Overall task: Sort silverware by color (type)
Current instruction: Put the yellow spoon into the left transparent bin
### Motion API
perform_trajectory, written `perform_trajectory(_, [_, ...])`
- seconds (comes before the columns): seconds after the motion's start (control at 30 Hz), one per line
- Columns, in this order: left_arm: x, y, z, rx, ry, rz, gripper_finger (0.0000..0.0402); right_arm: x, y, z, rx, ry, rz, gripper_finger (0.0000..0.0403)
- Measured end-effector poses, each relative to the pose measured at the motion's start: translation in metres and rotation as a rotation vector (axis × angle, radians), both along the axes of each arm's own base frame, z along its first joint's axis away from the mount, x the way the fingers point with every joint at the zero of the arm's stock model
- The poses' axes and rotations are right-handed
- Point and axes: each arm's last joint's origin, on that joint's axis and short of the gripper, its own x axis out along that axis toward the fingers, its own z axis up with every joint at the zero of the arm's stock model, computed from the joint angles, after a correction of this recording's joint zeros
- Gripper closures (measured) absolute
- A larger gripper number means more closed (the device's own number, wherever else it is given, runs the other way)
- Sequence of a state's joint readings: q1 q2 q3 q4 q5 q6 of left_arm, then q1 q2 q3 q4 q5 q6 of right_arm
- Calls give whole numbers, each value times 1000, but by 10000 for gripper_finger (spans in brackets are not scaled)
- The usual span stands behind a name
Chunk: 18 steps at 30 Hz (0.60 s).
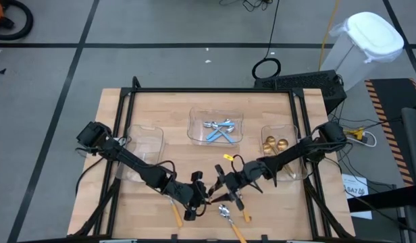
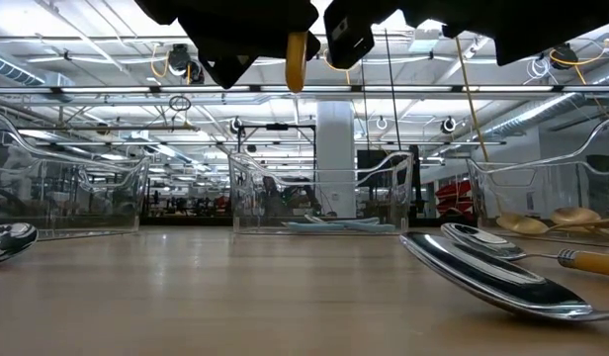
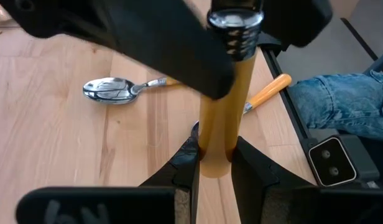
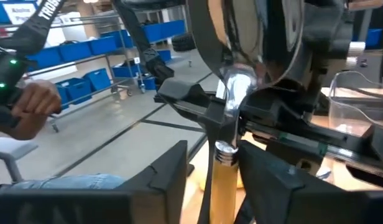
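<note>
Orange-handled spoon [image 3: 219, 118] is hanging in the air above the desk [image 1: 154, 108], passing between both arms. Left gripper [image 3: 214, 163] is pinching the handle's end, fingers [image 3: 186, 163] nearly closed on it. Right gripper [image 4: 211, 163] is straddling the neck just below the bowl, fingers [image 4: 170, 167] standing either side; whether they are gripping, I cannot tell. Judging it light, rigid, with a smooth handle likely to twist in a pinch; the mid-handle looks the safest hold, the polished bowl the slipperiest. Two more spoons [image 3: 115, 89] are lying on the desk beyond the left fingers.
</note>
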<state>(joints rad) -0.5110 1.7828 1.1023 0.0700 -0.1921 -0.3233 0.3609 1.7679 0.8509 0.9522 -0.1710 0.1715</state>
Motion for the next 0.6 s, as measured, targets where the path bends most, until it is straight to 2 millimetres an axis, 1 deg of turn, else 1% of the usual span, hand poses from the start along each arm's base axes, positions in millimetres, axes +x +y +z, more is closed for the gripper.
perform_trajectory(0.2, [0,0,0,-6,-3,1,340,0,0,1,-1,-7,10,362])
perform_trajectory(0.23, [0,-1,1,-12,-5,6,340,0,0,1,-3,-8,10,371])
perform_trajectory(0.33, [1,-1,2,-31,-16,22,334,0,0,1,0,-10,8,371])
perform_trajectory(0.43, [1,-3,4,-33,-56,79,289,-1,-1,4,2,-8,-28,371])
perform_trajectory(0.53, [-1,-6,7,13,-102,163,235,-4,-1,9,-11,13,-89,371])
perform_trajectory(0.6, [-4,-9,7,48,-118,202,205,-7,-1,15,-24,17,-130,371])
